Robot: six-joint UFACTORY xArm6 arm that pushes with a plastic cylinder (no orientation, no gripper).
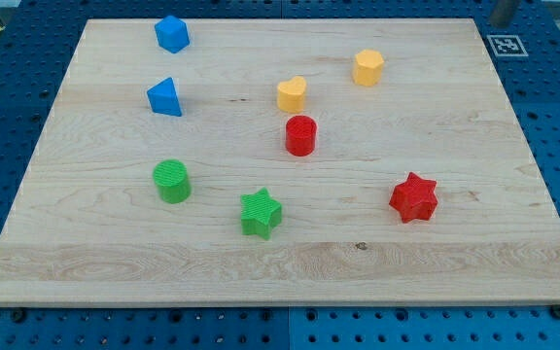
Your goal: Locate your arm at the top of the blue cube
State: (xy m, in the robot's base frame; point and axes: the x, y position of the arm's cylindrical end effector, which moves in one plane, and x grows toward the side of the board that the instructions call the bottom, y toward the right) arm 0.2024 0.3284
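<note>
The blue cube (172, 33) sits near the board's top left corner. A blue triangular block (164, 97) lies just below it. A short grey stub at the view's top right edge, beyond the board's corner, looks like my tip (500, 21). It is far to the right of the blue cube and touches no block.
A yellow heart-like block (292, 94) and a yellow cylinder-like block (367, 67) lie in the upper middle. A red cylinder (300, 135) is at the centre, with a red star (414, 197) to its right. A green cylinder (172, 181) and a green star (261, 213) lie lower left. A black-and-white marker (505, 45) lies off the board's top right corner.
</note>
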